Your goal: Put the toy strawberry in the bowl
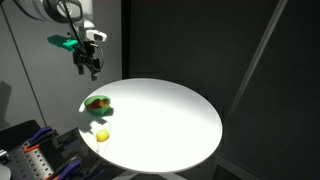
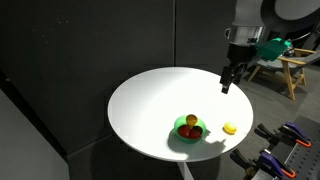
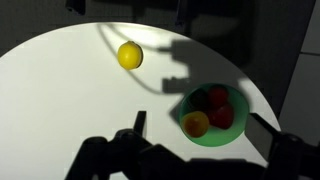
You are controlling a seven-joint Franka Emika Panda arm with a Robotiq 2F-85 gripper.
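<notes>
Green and shallow, the bowl (image 3: 214, 141) sits near the edge of the round worktop (image 3: 70, 90). It shows in both exterior views (image 1: 104, 108) (image 2: 182, 136). Several small toy fruits lie bunched inside it. The toy strawberry (image 3: 221, 117) rests in the bowl as a red rounded piece. An orange piece (image 3: 196, 124) touches it, and another red piece (image 3: 217, 97) and a dark piece (image 3: 199, 101) lie behind. They are small and blurred, so I cannot tell finer detail. A pale yellow toy fruit (image 3: 129, 55) lies alone on the bare surface, near the bowl but not touching it (image 1: 102, 135) (image 2: 229, 128).

The worktop is white and brightly lit, and hard shadows of the arm fall across it in the wrist view. Dark walls close the room behind it. In an exterior view a wooden chair (image 2: 291, 66) stands at the back, and clamps with coloured handles (image 2: 287, 135) lie below the rim of the worktop.

The gripper (image 1: 91, 68) hangs well above the surface in both exterior views (image 2: 227, 82), off to one side of the bowl and pointing down. A teal part (image 1: 64, 42) sits on the wrist above it. In the wrist view the fingers (image 3: 138, 122) stand apart at the lower edge, with nothing between them.
</notes>
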